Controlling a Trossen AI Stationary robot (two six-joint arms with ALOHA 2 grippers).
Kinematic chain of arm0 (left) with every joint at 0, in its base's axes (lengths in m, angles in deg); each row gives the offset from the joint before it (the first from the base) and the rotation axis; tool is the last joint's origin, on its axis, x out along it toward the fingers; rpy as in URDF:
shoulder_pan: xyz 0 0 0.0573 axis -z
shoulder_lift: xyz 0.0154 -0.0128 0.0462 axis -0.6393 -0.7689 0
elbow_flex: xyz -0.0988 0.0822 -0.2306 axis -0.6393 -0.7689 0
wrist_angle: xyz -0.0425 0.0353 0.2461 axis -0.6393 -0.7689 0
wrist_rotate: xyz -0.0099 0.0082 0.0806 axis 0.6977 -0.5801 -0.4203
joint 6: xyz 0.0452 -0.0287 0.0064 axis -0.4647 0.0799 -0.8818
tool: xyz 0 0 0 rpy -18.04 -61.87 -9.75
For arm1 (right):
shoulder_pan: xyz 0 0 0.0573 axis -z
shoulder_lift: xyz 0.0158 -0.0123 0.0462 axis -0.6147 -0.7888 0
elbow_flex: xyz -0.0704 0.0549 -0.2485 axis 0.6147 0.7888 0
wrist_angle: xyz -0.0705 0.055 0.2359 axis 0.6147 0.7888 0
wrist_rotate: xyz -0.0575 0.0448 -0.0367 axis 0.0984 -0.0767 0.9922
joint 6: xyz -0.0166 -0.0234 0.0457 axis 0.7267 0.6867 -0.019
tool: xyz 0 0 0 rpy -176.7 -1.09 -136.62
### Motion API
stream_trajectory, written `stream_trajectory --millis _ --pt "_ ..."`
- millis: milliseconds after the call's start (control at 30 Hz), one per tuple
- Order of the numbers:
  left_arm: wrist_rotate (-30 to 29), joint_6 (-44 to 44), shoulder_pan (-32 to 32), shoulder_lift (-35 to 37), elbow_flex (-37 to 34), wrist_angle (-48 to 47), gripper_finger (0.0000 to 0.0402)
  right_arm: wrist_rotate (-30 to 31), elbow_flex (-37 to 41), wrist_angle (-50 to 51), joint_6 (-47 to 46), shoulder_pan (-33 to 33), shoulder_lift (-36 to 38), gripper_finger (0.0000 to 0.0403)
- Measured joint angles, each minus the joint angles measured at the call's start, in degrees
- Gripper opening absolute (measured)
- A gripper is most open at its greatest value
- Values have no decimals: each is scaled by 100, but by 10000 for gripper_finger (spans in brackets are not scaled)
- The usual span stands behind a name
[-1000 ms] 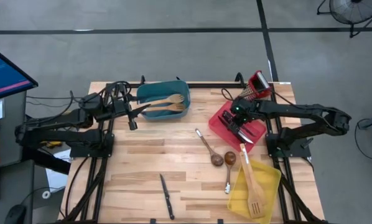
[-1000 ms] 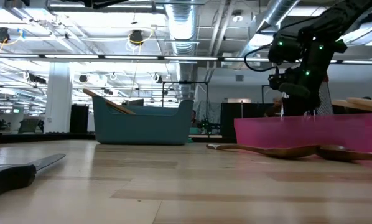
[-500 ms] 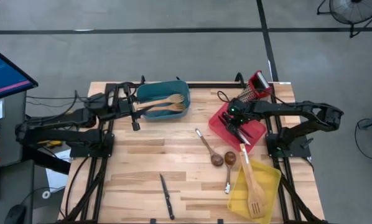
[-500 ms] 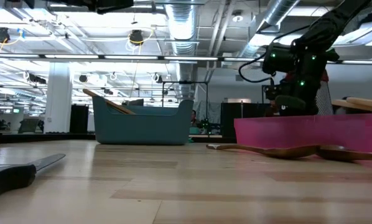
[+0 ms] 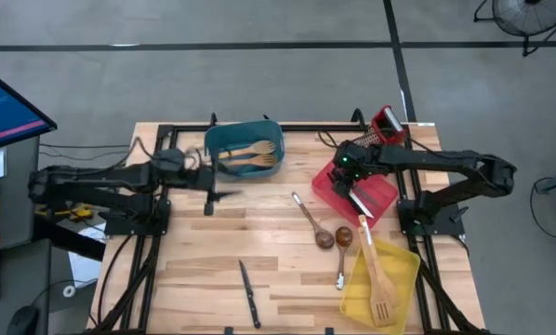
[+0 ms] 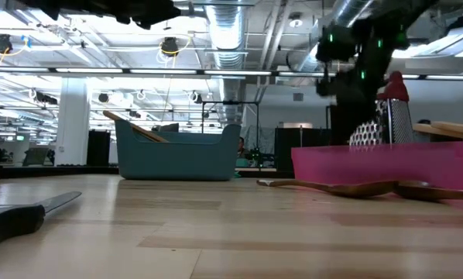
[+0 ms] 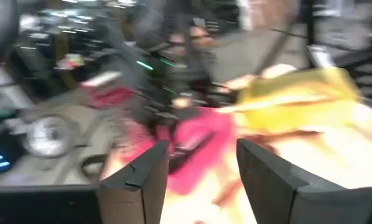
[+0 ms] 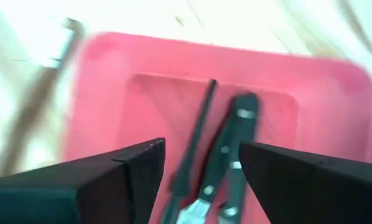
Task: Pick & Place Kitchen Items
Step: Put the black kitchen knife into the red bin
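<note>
Below my right pincer (image 8: 198,168) two knives (image 8: 226,155) lie side by side in a bin (image 8: 111,93). My left pincer (image 5: 213,194) hangs over the table (image 5: 213,242), just beside the bin (image 5: 218,144) holding wooden utensils (image 5: 255,154).

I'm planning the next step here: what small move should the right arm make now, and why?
Probably lift clear of the red bin and swing toward the two brown spoons on the table. The right end effector stands open and empty above the bin, with black-handled knives already lying inside, so that drop looks finished. The spoons lie nearest.
</note>
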Motion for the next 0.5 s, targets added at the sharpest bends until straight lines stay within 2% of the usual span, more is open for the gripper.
stream_trajectory --millis 267,500 --pt "612 638 1335 -1245 2 -13 185 -2 -1221 1266 -131 -770 783 223" --pt "711 519 2440 -2511 2 72 177 2 -1615 1326 -614 -1556 1597 224"
